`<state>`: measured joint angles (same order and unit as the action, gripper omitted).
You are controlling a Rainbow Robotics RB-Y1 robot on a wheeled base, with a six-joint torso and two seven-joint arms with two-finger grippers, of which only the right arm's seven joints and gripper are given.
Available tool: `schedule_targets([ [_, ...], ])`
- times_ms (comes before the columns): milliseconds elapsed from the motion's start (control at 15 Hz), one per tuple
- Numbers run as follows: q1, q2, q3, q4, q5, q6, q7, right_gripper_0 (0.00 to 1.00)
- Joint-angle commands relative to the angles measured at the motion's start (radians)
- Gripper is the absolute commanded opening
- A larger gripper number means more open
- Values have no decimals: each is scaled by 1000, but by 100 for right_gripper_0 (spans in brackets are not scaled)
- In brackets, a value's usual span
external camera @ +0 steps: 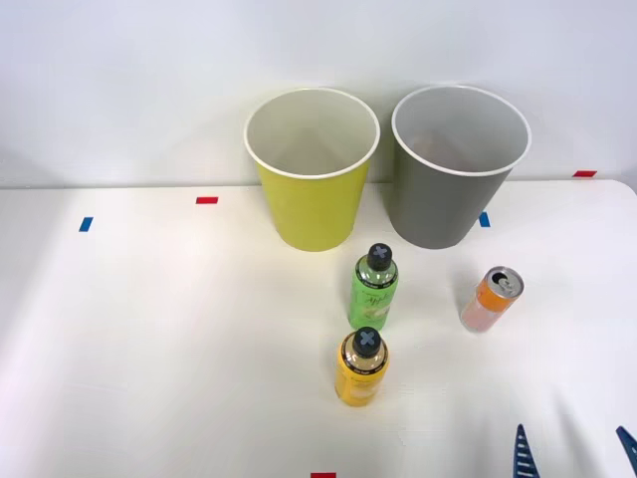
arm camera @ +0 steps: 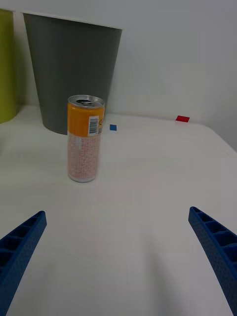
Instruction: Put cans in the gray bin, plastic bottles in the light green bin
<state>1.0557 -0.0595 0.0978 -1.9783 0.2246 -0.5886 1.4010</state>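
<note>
On the white table (external camera: 149,329), right of centre: one orange-pink can (external camera: 491,299), upright, silver top opened, standing free in front of the gray bin (external camera: 458,169) and apart from it. In the wrist view the same can (arm camera: 85,138) shows a barcode label, with the gray bin (arm camera: 74,74) behind.

Left of the can: green bottle (external camera: 374,287), upright, dark cap. Nearer the robot, just in front of it: yellow bottle (external camera: 362,367), upright, dark cross-marked cap.

Back row: light green bin (external camera: 311,174) beside the gray bin, both upright.

Right gripper (arm camera: 118,256): fingers spread wide, holding nothing, low over the table, well short of the can.

Red and blue tape marks (external camera: 206,200) on the table.
</note>
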Motion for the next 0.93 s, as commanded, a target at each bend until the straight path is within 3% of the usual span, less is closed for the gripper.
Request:
schedule_targets([
  [67,4,-11,48,36,1,-37,6,100],
  [267,17,-31,95,38,-10,-57,10,100],
  [933,66,-31,135,38,-51,-60,36,100],
])
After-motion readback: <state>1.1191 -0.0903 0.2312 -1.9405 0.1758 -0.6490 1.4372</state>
